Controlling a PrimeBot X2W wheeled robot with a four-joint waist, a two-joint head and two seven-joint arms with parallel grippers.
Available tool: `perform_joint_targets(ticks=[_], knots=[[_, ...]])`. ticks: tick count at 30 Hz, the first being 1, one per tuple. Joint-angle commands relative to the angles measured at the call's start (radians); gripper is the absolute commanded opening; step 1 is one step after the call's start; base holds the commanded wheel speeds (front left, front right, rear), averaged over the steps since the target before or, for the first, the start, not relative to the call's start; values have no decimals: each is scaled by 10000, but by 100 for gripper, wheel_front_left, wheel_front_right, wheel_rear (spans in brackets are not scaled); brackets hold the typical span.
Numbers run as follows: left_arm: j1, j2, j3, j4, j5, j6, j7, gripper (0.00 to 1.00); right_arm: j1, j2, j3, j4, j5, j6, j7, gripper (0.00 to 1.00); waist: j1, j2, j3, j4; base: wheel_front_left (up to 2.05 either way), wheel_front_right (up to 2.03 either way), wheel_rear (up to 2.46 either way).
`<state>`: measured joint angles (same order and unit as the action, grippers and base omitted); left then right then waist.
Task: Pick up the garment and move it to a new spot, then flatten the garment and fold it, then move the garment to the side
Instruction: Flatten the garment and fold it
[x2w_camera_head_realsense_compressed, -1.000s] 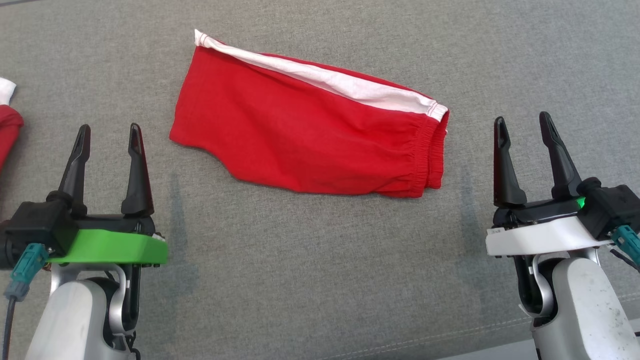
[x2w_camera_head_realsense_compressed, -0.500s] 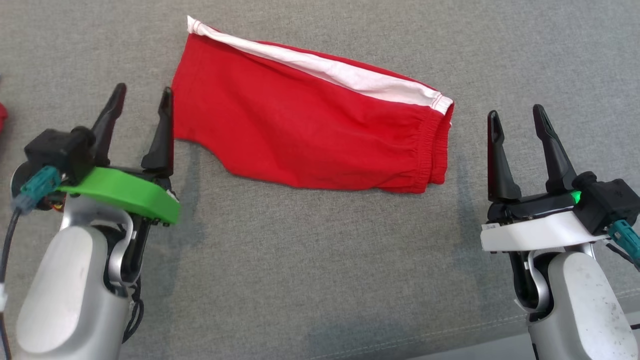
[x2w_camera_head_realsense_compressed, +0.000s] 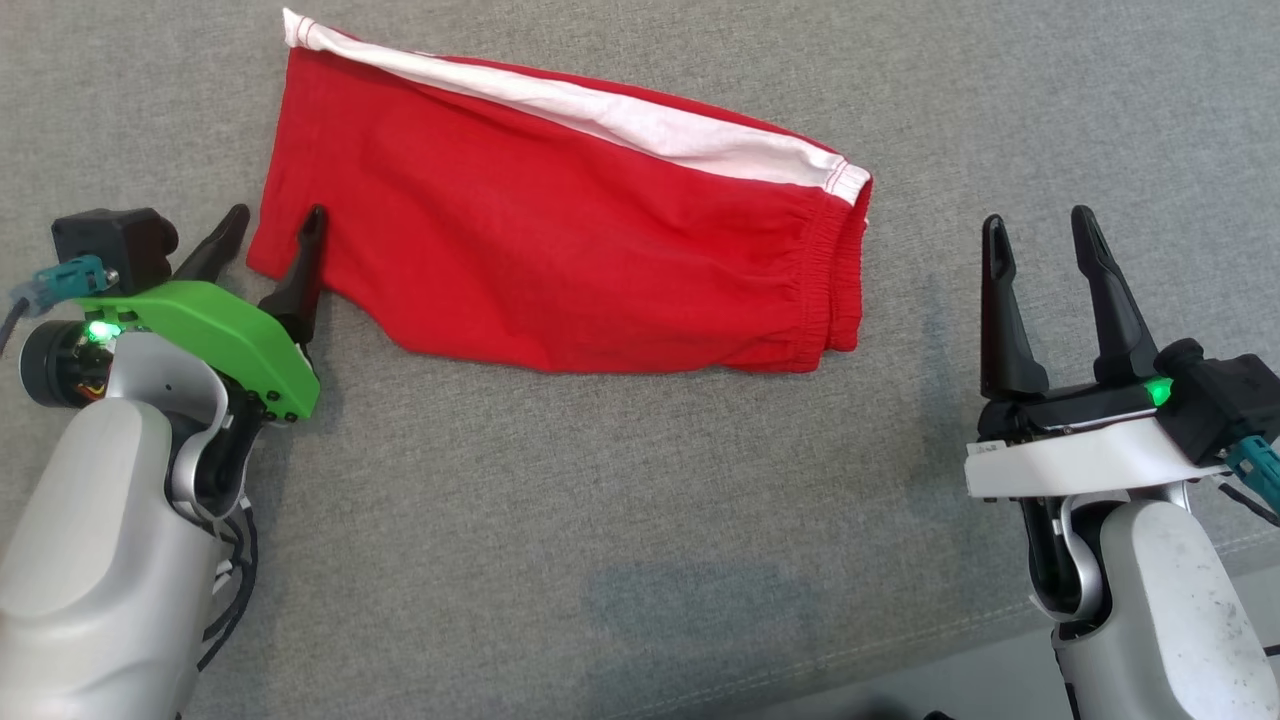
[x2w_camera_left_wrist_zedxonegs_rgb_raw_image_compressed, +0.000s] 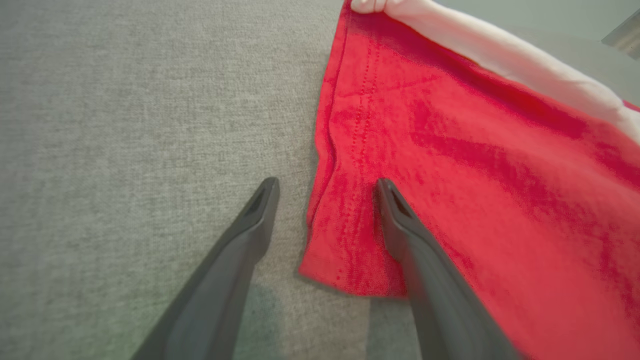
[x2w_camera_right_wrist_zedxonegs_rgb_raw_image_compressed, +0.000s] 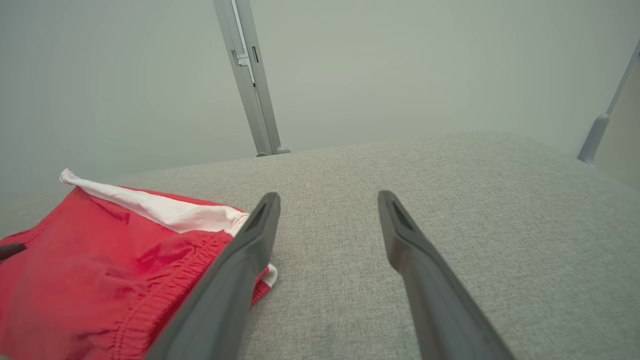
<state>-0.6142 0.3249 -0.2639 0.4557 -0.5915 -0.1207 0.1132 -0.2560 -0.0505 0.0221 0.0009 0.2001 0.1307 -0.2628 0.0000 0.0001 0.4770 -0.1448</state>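
The red garment (x2w_camera_head_realsense_compressed: 560, 260) with a white stripe lies flat on the grey fabric surface (x2w_camera_head_realsense_compressed: 620, 520). The left gripper (x2w_camera_head_realsense_compressed: 278, 212) is wide open at its left corner, 1 finger over it, holding nothing. The right gripper (x2w_camera_head_realsense_compressed: 1037, 217) is wide open and empty, near its other end.

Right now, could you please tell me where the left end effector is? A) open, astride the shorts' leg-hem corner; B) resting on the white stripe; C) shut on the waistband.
A: the left end effector is open, one finger over the red shorts, the other over the grey cushion.
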Motion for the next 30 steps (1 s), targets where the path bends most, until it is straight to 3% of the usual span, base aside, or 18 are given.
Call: perform_joint_targets(ticks=[1, 2, 3, 5, 16, 22, 30], knots=[[-155, 28, -131, 272, -219, -51, 142, 100, -99, -13, -3, -8, 111, -1, -35, 100, 0, -1, 49, -53, 0, 0, 0], [-155, 28, -131, 272, -219, -51, 142, 100, -99, -13, -3, -8, 111, -1, -35, 100, 0, -1, 49, -53, 0, 0, 0], [-176, -4, -158, 365, -345, -70, 145, 74, -105, -13, 2, -1, 156, -1, -35, 100, 0, -1, 55, -58, 0, 0, 0], [-207, -16, -253, 572, -566, -95, 205, 0, -117, -13, 27, 21, 188, -1, -35, 100, 0, -1, 54, -71, 0, 0, 0], [409, 45, -610, 501, -674, 71, -593, 0, 88, -13, -72, 146, 205, 0, -36, 100, 0, -1, -284, 30, 0, 0, 0], [2057, 12, -431, -1069, -722, 746, -1227, 0, 456, -15, -132, 261, -71, -1, -36, 100, 0, -1, -829, 388, 0, 0, 0], [3811, 234, -534, -3246, -572, 1549, -956, 0, 792, -85, -131, 377, -284, -1, -36, 100, 0, -1, -1324, 682, 0, 0, 0]])
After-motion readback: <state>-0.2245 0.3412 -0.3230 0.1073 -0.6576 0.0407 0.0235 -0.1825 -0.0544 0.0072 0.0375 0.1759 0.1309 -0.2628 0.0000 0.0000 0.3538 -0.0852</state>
